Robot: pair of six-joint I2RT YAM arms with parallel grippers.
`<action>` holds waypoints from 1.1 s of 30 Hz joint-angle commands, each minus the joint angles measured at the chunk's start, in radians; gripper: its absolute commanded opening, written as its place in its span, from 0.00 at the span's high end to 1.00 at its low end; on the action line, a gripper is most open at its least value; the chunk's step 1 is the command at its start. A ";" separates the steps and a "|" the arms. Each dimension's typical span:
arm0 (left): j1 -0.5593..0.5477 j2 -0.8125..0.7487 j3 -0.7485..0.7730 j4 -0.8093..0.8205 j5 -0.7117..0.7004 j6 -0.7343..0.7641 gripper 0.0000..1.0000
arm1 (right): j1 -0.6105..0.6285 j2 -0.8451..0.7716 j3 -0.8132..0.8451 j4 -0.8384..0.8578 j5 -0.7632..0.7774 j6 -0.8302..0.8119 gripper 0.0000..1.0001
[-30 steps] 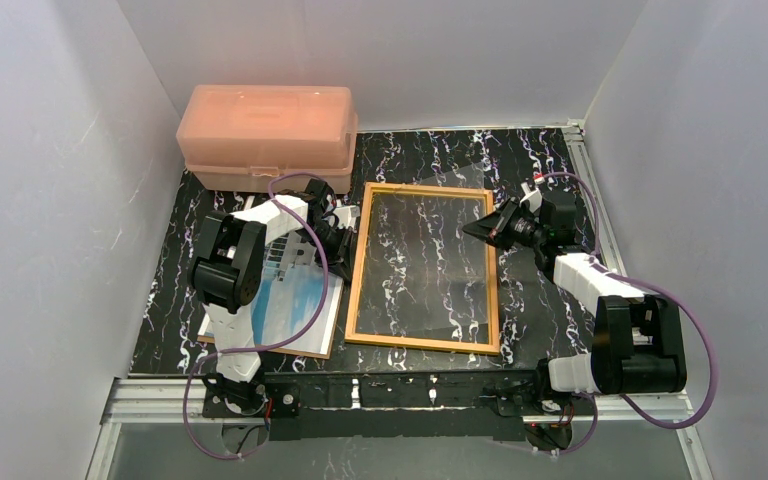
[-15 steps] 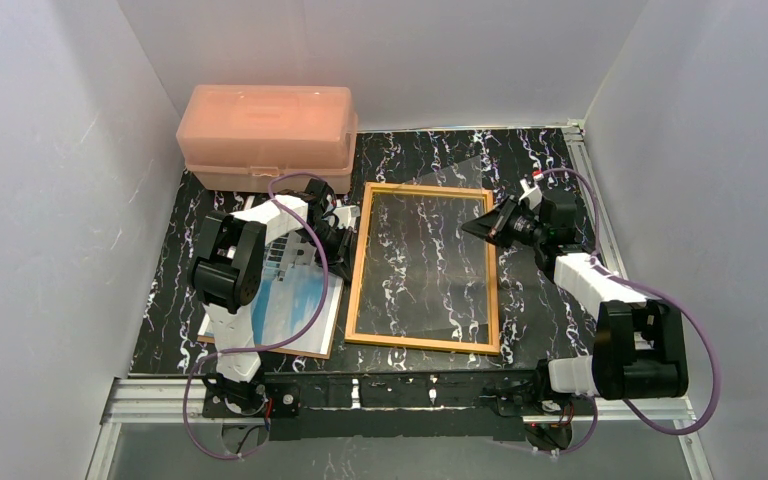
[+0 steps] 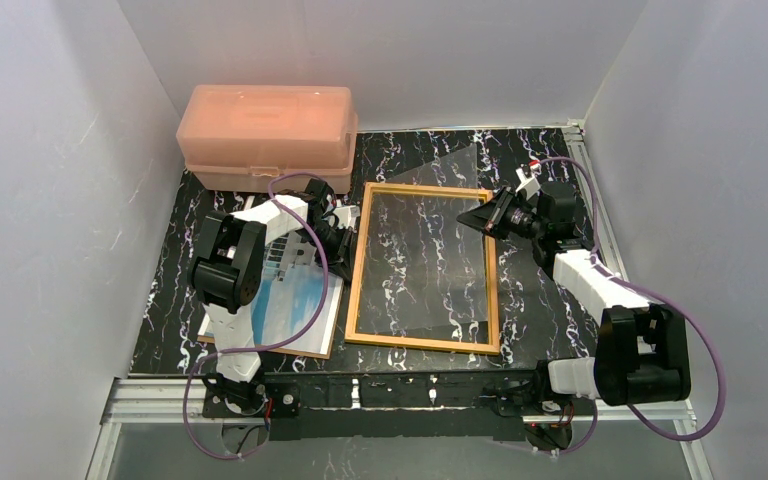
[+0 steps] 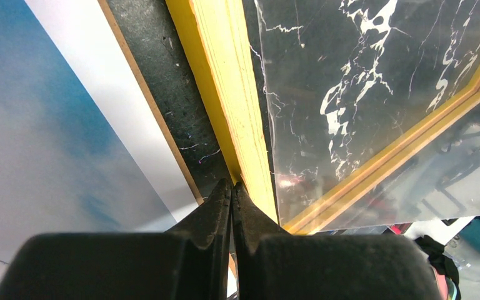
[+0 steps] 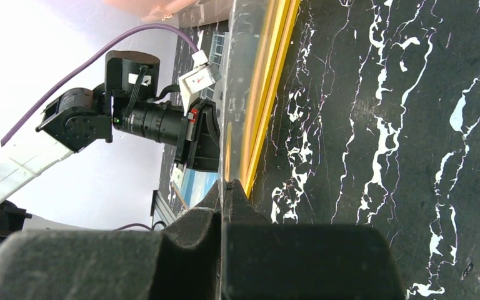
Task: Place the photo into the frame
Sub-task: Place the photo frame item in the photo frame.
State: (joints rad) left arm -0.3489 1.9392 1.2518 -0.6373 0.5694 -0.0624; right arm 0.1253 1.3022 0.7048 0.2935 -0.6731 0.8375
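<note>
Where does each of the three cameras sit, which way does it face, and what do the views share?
Top external: above and behind the bases, facing down on the table, frame and photo; left arm and right arm show.
Left wrist: looks down past the shut left gripper at the frame's rail, photo beside it.
Right wrist: looks low across the table past the right gripper, shut on a clear sheet; left arm beyond.
Shared: every view shows the frame.

Matt yellow wood frame [image 4: 225,75] (grain visible); glossy clear sheet [image 4: 362,75]; paper photo [image 4: 37,112].
</note>
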 commanded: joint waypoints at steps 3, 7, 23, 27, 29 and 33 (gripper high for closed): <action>-0.003 -0.046 0.020 -0.026 0.043 0.010 1.00 | 0.008 0.008 0.012 0.080 -0.007 0.008 0.99; -0.003 -0.043 0.021 -0.027 0.043 0.011 1.00 | 0.019 0.001 0.000 0.087 0.010 0.016 0.99; -0.004 -0.042 0.021 -0.027 0.050 0.010 1.00 | 0.042 -0.079 -0.077 0.150 0.075 0.158 0.99; -0.003 -0.043 0.023 -0.026 0.052 0.012 1.00 | 0.058 -0.092 -0.096 0.130 0.092 0.142 0.99; -0.003 -0.042 0.023 -0.026 0.052 0.011 1.00 | 0.063 -0.094 -0.101 0.124 0.097 0.137 0.99; -0.003 -0.041 0.024 -0.028 0.052 0.010 1.00 | 0.064 -0.090 -0.091 0.101 0.108 0.128 0.99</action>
State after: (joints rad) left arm -0.3485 1.9392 1.2518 -0.6403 0.5755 -0.0593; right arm 0.1730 1.2316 0.6098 0.3969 -0.5701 0.9791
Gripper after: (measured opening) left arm 0.007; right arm 0.051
